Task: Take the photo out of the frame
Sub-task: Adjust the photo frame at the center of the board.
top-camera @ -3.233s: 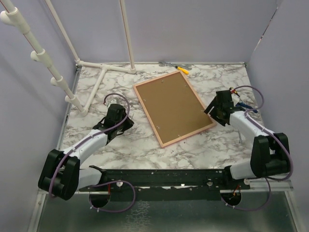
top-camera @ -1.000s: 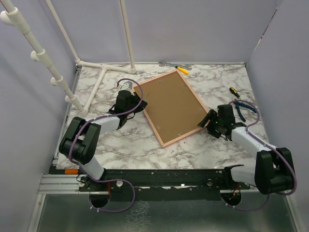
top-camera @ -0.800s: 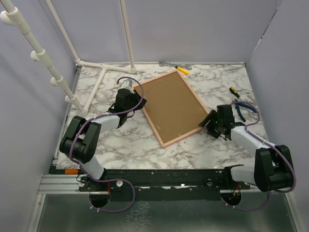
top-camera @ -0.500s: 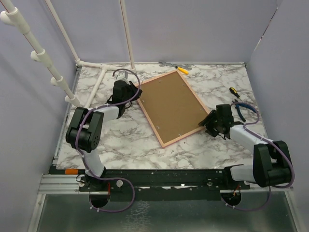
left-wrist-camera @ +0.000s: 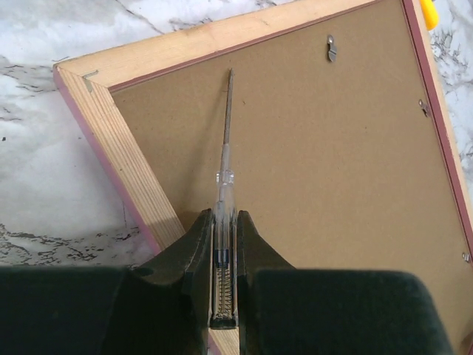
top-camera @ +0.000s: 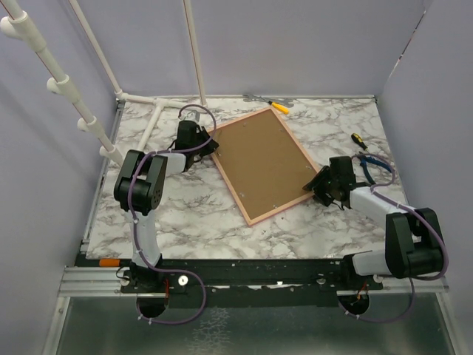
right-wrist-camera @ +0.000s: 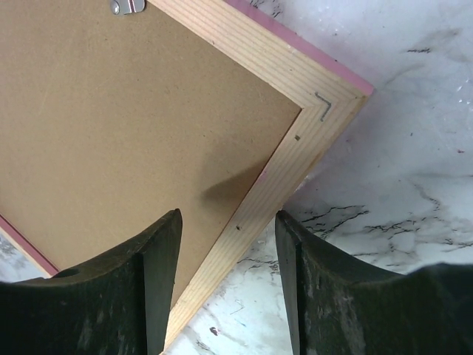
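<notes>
Frame (top-camera: pixel 264 163) lies back-up, hiding the photo; left gripper (left-wrist-camera: pixel 224 216) pinches a tester screwdriver (left-wrist-camera: pixel 225 163) over its 10 o'clock corner; right gripper (right-wrist-camera: pixel 229 219), half-open and empty, straddles the 4 o'clock corner; pliers (top-camera: pixel 373 164) lie at 3 o'clock.

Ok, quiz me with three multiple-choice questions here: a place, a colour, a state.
1. Where does the small yellow-handled screwdriver lie?
A) at the marble table's far edge
B) at its near edge
C) off the table
2. What colour is the outer border of the large rectangular fibreboard-backed frame?
A) green
B) pink
C) black
3. The left claw is:
A) open, empty
B) gripping the frame
C) shut on a thin clear-handled screwdriver
Answers: 1 A, it lies beyond the frame's far corner; 2 B, pink edging shows; 3 C, the fingers pinch its handle.
</notes>
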You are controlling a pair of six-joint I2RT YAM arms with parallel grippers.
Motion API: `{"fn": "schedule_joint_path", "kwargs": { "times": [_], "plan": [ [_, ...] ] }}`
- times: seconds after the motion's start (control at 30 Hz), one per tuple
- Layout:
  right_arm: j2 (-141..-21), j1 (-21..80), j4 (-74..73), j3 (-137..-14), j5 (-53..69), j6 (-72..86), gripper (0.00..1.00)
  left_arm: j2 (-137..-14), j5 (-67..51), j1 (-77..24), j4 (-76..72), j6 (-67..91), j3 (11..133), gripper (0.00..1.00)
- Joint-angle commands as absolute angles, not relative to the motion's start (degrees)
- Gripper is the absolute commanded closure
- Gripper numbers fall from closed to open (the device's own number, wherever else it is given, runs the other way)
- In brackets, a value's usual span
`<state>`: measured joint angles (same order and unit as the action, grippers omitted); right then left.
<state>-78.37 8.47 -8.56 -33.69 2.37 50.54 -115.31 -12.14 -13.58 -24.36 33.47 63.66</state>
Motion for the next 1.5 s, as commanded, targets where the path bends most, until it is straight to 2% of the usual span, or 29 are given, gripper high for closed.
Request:
{"fn": "schedule_joint_path", "kwargs": {
  "times": [0.0,0.53,0.93,1.17,1.47],
  "plan": [
    [-80.5,8.5,-10.0,-34.9,1.0,48.8,0.43,-117.0,-9.8,-13.4,-15.3,31.5,66.7,1.00],
    [-83.6,8.5,-11.5,-39.7,0.2,44.8,0.44,-107.8,-3.6,-15.8,-13.4,39.2,47.0,1.00],
    [-89.5,6.8,-10.3,-46.0,-0.4,38.5,0.40,-84.8,-0.9,-23.5,-10.1,47.1,26.1,1.00],
    [-95.5,5.4,-8.1,-52.8,4.9,36.3,0.37,-72.5,-1.6,-27.3,-5.1,50.3,22.0,1.00],
    [-104.1,5.3,-4.2,-63.9,15.8,35.4,0.33,-69.2,-5.7,-34.6,-6.3,52.8,23.1,1.00]
  ]
}}
